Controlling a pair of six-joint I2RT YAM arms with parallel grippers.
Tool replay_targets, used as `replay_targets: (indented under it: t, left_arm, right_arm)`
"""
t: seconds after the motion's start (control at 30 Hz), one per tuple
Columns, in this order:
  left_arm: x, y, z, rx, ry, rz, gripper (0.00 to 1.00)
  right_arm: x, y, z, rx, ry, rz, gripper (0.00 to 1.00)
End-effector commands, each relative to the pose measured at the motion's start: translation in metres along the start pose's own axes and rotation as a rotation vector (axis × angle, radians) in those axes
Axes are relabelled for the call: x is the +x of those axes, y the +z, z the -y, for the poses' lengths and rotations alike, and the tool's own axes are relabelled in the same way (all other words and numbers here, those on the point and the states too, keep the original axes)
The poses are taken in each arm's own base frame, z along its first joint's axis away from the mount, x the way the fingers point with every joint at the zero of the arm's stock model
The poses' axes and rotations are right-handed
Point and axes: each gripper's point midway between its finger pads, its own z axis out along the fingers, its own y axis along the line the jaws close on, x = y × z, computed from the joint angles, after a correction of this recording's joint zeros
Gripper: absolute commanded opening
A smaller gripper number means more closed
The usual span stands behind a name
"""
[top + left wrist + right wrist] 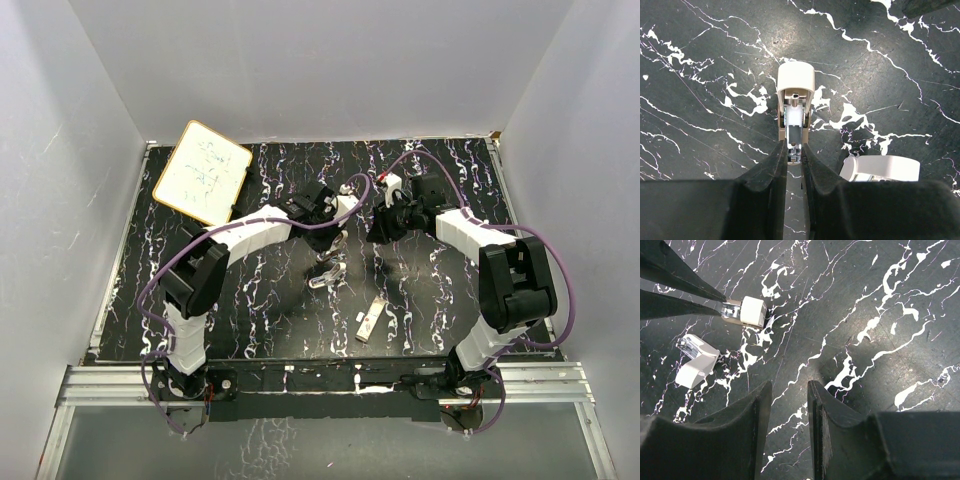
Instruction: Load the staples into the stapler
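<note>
The stapler's beige-white body (795, 82) points away from me, its metal channel showing. My left gripper (795, 148) is shut on the rear metal end of it. A second white stapler part (883, 168) lies just to the right on the tabletop. In the right wrist view the held stapler body (752, 311) sits between the left fingers (695, 287), with the loose white part (695, 361) below it. My right gripper (788, 386) hovers open over bare tabletop, nothing between its fingers. The staples (372, 319), a pale strip with a small box, lie toward the near edge, right of centre.
A small whiteboard with a yellow rim (201, 171) lies at the far left corner of the black marbled tabletop (260, 300). Grey walls close in three sides. Purple cables loop over both arms.
</note>
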Motion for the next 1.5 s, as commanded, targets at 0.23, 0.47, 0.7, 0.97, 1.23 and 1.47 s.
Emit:
replay_targets:
  t: [0.23, 0.47, 0.7, 0.97, 1.23, 1.47]
  left_arm:
    - [-0.020, -0.012, 0.006, 0.019, -0.026, 0.031, 0.00]
    - [-0.017, -0.009, 0.001, -0.002, -0.017, 0.014, 0.00]
    - [-0.015, -0.007, 0.000, -0.003, -0.012, 0.004, 0.00]
    - [-0.018, -0.008, 0.000, -0.004, -0.010, 0.013, 0.00]
    - [-0.013, -0.003, -0.002, -0.012, -0.008, -0.005, 0.00]
    - [-0.012, -0.001, -0.003, -0.016, -0.004, -0.012, 0.00]
  right_arm:
    - [-0.007, 0.000, 0.003, -0.008, -0.014, 0.034, 0.37]
    - [-0.006, 0.000, 0.003, -0.010, -0.012, 0.033, 0.37]
    - [-0.004, 0.000, 0.003, -0.014, -0.005, 0.030, 0.37]
    - [-0.001, 0.001, 0.005, -0.020, 0.004, 0.022, 0.37]
    - [-0.001, 0.001, 0.005, -0.022, 0.005, 0.024, 0.37]
    - [-0.001, 0.000, 0.005, -0.025, 0.008, 0.024, 0.38]
